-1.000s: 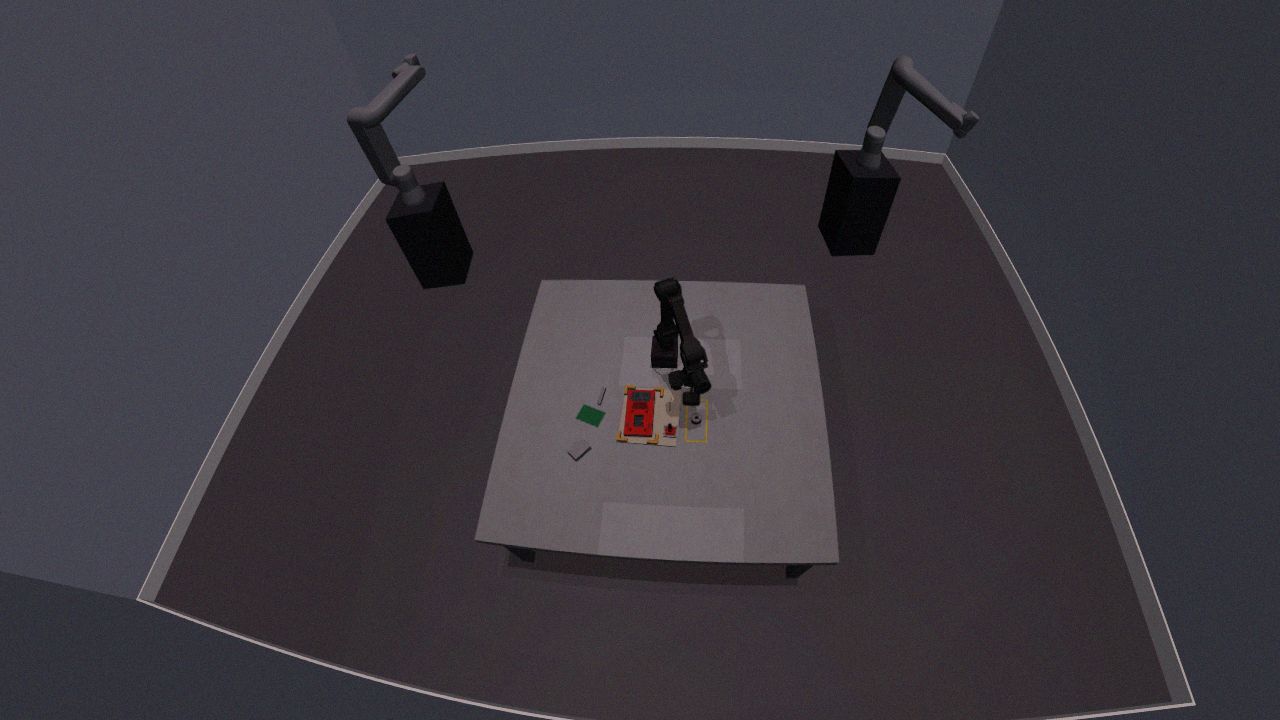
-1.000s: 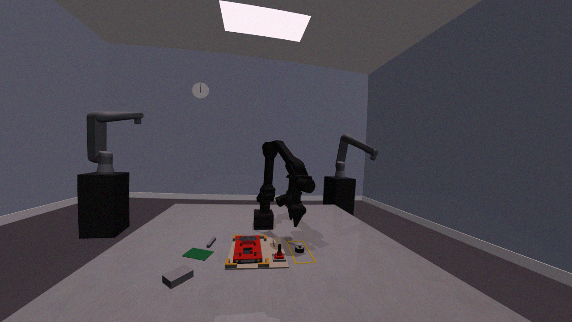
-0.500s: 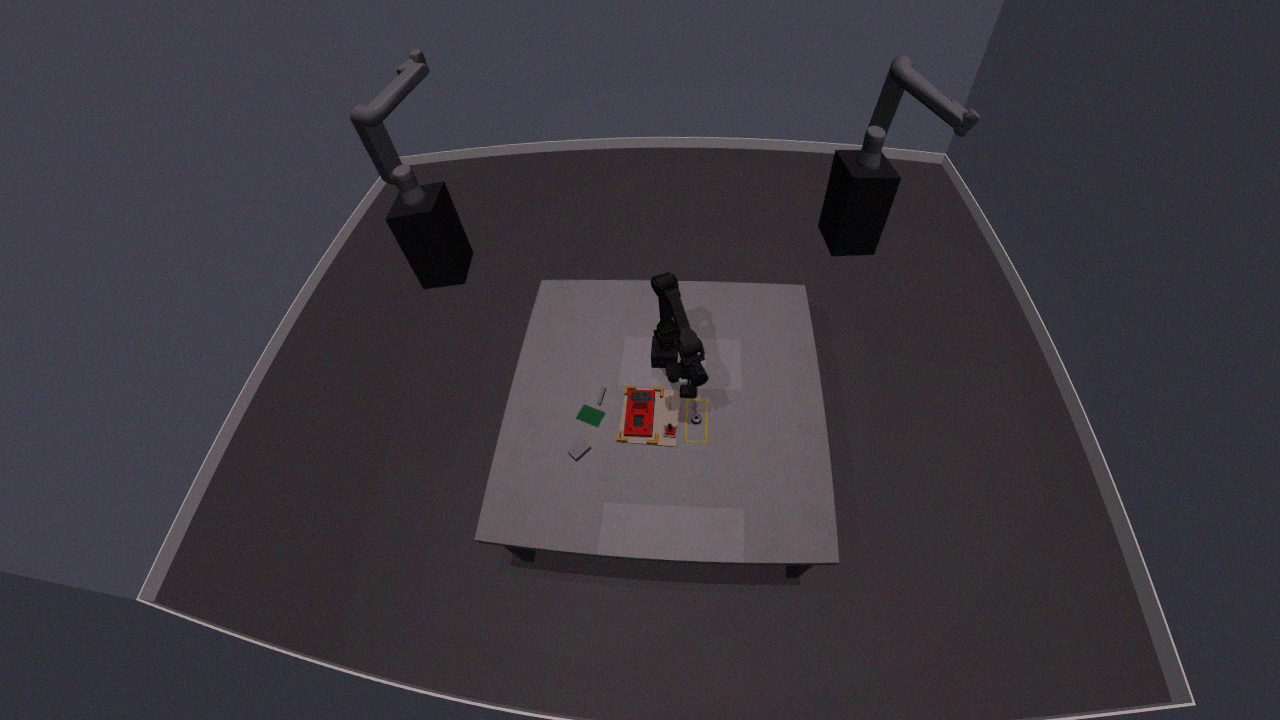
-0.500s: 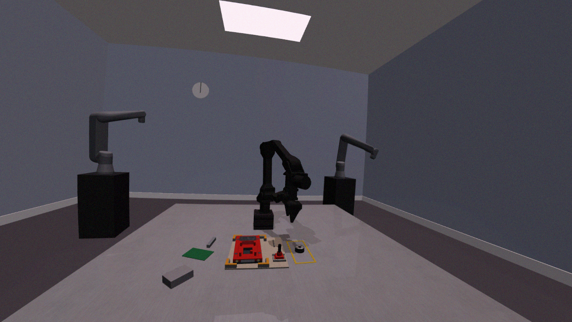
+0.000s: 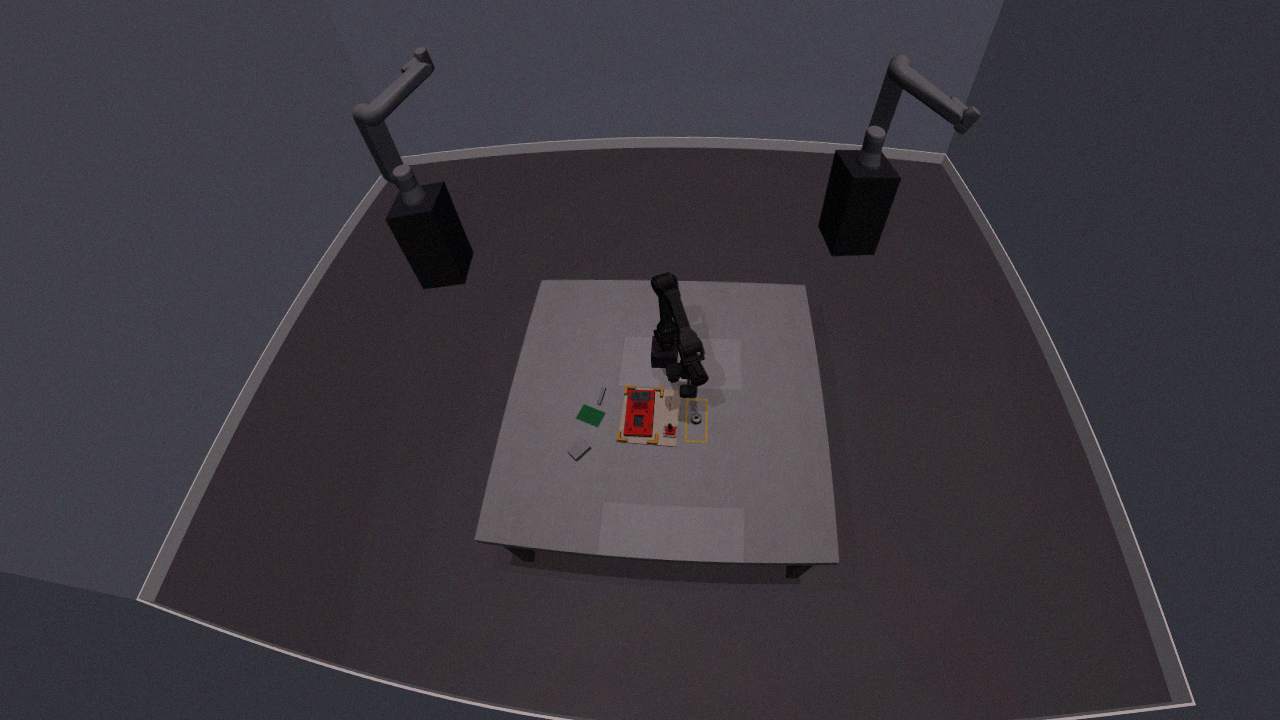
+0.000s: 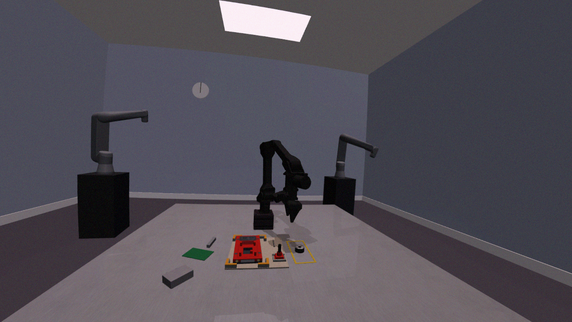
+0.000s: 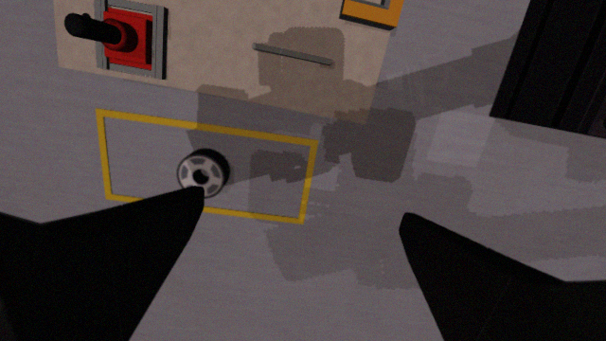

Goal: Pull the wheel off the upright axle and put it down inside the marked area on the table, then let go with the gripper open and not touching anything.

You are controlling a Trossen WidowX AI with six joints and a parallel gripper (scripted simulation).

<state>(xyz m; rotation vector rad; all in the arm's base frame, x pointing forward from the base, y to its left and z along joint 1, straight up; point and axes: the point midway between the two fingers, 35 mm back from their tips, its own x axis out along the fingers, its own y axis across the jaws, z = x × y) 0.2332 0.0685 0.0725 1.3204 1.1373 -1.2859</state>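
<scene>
The wheel (image 7: 203, 172), probably light, stiff and prone to rolling, best gripped across its dark tyre, is lying flat inside the yellow marked area (image 7: 105, 156) mid-desk, while the fingers are hanging wide open, holding nothing.

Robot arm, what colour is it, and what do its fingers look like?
The arm is black all over, built from chunky rounded sections on a square black base. Its gripper has two plain black fingers tapering to points. No cables or markings show.
</scene>
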